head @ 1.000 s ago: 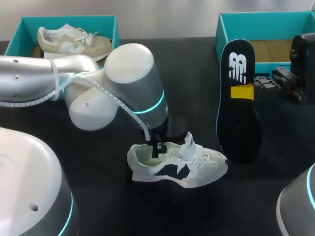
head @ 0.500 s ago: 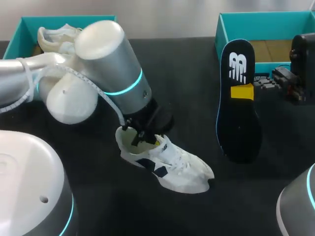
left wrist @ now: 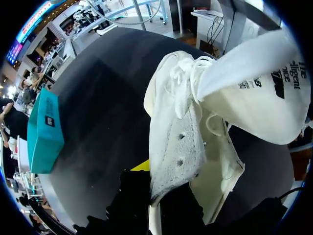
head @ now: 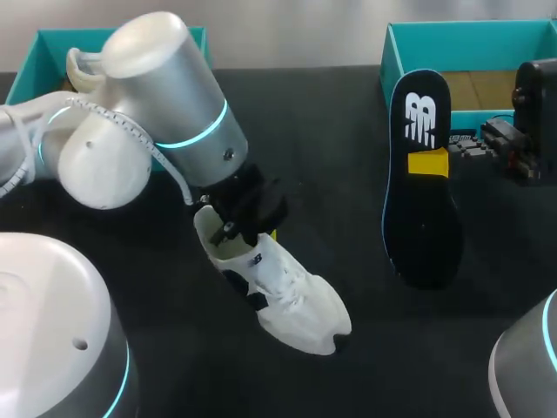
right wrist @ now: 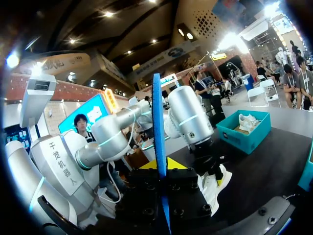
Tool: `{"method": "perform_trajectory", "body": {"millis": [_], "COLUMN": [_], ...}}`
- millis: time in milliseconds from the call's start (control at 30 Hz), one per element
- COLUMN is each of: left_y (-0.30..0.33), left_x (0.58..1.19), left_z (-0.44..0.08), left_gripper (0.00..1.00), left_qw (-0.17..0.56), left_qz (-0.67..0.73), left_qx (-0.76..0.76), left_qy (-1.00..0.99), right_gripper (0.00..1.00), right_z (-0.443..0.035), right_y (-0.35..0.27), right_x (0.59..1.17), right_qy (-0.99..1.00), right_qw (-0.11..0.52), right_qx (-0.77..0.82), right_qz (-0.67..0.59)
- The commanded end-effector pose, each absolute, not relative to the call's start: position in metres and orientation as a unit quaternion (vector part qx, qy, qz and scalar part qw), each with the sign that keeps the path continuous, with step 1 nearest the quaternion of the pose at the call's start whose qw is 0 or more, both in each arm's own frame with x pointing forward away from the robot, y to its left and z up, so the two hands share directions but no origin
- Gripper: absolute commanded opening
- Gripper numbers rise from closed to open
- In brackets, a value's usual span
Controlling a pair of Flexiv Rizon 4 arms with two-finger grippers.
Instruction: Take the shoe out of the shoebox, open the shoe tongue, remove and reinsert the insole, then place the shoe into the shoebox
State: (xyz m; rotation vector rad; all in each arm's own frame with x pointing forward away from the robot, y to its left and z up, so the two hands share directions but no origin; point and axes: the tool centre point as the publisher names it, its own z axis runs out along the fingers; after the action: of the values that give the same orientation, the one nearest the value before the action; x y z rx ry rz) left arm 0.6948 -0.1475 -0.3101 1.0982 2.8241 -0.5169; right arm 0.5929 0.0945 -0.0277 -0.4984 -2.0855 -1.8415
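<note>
Shoe (head: 278, 292) out of box, over counter (head: 348, 113) at front middle. Heel raised, toe tipped down and low, likely to keep opening reachable so insole can go back in. Left fingers (left wrist: 132, 196) pinched narrow on side collar rim, shoe wall between them; tongue flopped open ahead. Left arm enters from left, wrist angled steeply down over heel. Insole (head: 422, 174) upright, well apart from shoe, clamped near its middle by right fingers (right wrist: 175, 165), kept ready. Right arm high at right edge, beside shoebox (head: 392, 52).
</note>
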Motion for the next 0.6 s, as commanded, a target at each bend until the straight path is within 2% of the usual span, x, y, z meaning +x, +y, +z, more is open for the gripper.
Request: {"method": "perform_trajectory", "body": {"millis": [33,233,367,433,600], "left_y": [-0.1468,-0.1486,-0.1498,-0.1421,-0.1421], "left_x": [0.6942,0.6947,0.6881,0.6946,0.6946], "left_z": [-0.3068,-0.3037,-0.3075,-0.3037,-0.3037], "left_gripper": [0.00,0.00,0.00,0.00,0.00], "left_qw": [0.051,0.049,0.011,0.044,0.044], "left_qz": [-0.163,-0.155,-0.106,-0.090,-0.090], "left_qx": [0.400,0.532,0.656,0.647,0.647], "left_qy": [0.900,0.831,0.747,0.756,0.756], "right_gripper": [0.00,0.00,0.00,0.00,0.00], "right_z": [-0.0282,-0.0282,-0.0282,-0.0282,-0.0282], "right_y": [0.0960,0.0960,0.0960,0.0960,0.0960], "right_x": [0.5944,0.5944,0.5944,0.5944,0.5944], "right_qy": [-0.729,-0.729,-0.729,-0.729,-0.729], "right_qw": [0.158,0.158,0.158,0.158,0.158], "right_qx": [-0.174,-0.174,-0.174,-0.174,-0.174], "right_qz": [-0.643,-0.643,-0.643,-0.643,-0.643]}}
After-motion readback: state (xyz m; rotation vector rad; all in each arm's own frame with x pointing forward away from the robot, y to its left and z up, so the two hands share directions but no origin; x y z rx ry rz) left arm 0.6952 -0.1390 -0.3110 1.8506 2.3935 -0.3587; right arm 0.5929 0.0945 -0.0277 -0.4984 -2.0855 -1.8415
